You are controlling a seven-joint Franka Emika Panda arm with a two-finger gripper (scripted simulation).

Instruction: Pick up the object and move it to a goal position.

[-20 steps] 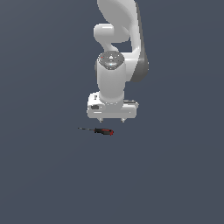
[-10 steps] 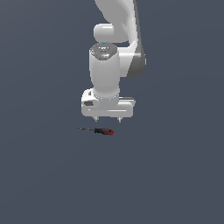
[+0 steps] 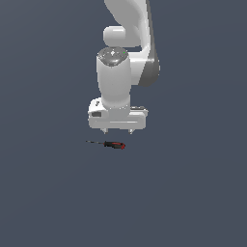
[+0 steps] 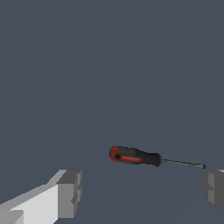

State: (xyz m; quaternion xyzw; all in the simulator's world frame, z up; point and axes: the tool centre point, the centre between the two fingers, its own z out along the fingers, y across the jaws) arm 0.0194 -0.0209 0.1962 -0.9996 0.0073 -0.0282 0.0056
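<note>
Fingers [image 4: 70,192] on my white two-finger gripper [image 3: 117,131] are spread wide with nothing between them, I'd guess to straddle the handle on the way down. It hangs above the tiny screwdriver with the black-and-red handle and thin dark shaft [image 3: 112,144], which lies flat on the plain dark grey floor [image 3: 193,193], shaft pointing toward the exterior view's left.

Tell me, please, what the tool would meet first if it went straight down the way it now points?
Probably the bare floor, not the screwdriver. The open tool points downward; in the wrist view the screwdriver lies ahead of the fingers, not between them. Depth is unclear.
</note>
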